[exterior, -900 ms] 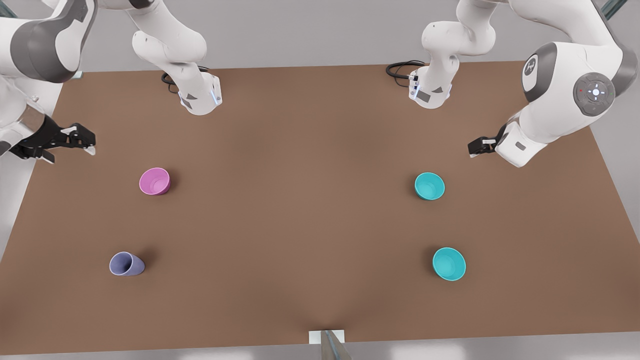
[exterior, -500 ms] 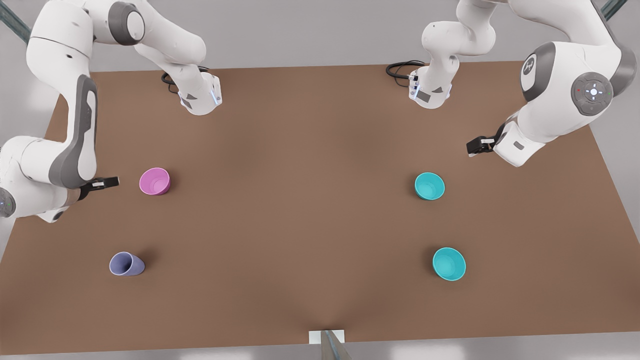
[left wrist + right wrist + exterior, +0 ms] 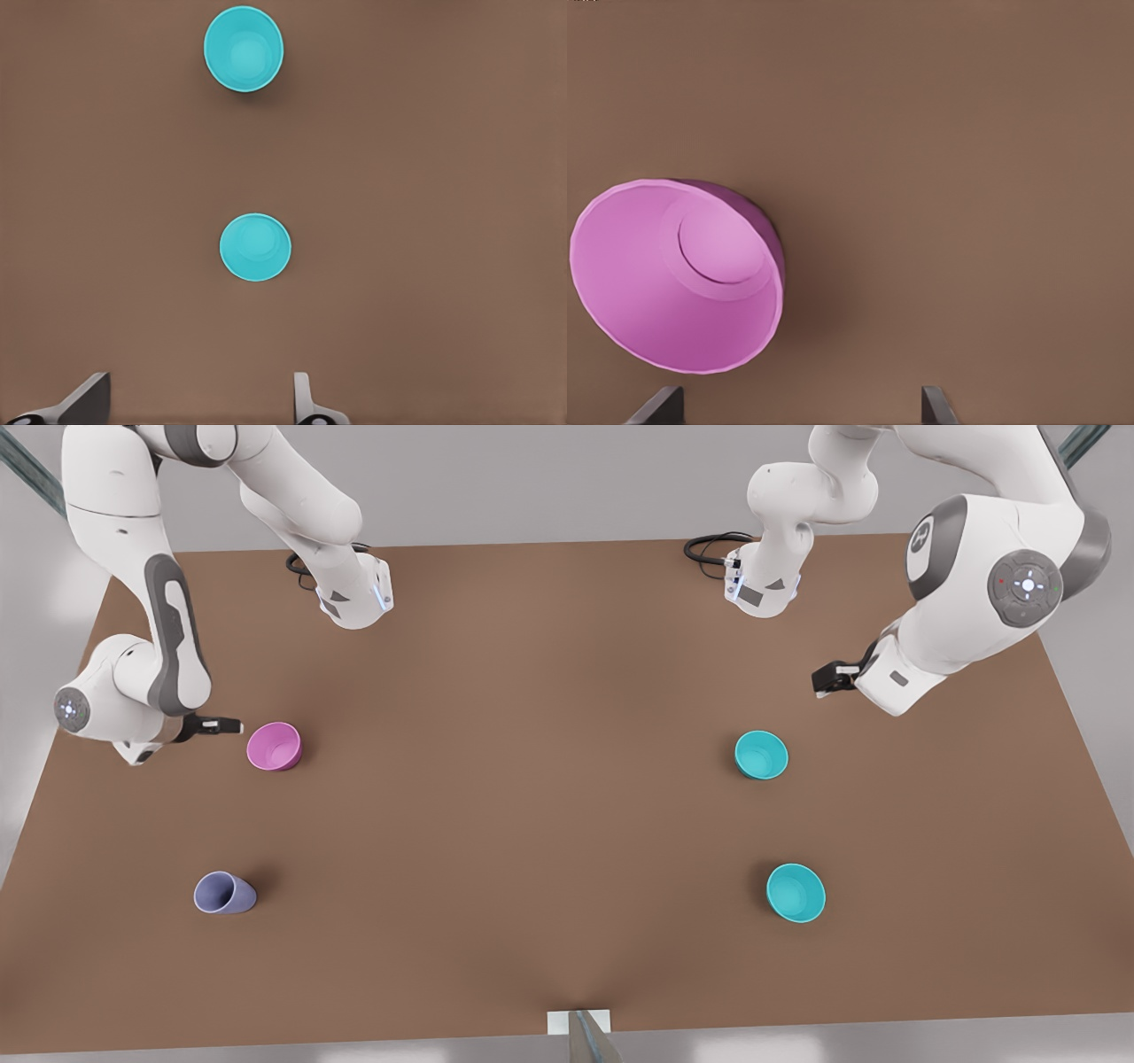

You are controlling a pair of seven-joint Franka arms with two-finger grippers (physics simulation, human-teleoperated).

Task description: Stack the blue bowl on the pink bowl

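Note:
The pink bowl [image 3: 274, 746] stands upright on the front view's left; in the right wrist view the pink bowl [image 3: 678, 274] lies just ahead of one finger. My right gripper [image 3: 221, 726] hovers just left of it, open [image 3: 797, 409] and empty. The blue bowl [image 3: 760, 755] sits upright on the front view's right, the nearer of two teal bowls to my left gripper [image 3: 824, 681]. In the left wrist view the blue bowl [image 3: 255, 247] sits ahead of the open, empty left gripper [image 3: 199, 407].
A brighter turquoise bowl [image 3: 796, 892] [image 3: 244, 49] stands nearer the table's front edge, on the right. A lavender-grey cup [image 3: 224, 893] stands upright at the front left. Both arm bases [image 3: 354, 598] [image 3: 762, 589] stand at the back of the brown table [image 3: 549, 779].
My right gripper swung in from the table's left edge to just beside the pink bowl. My left gripper drifted slightly toward the front view's left. No bowl moved.

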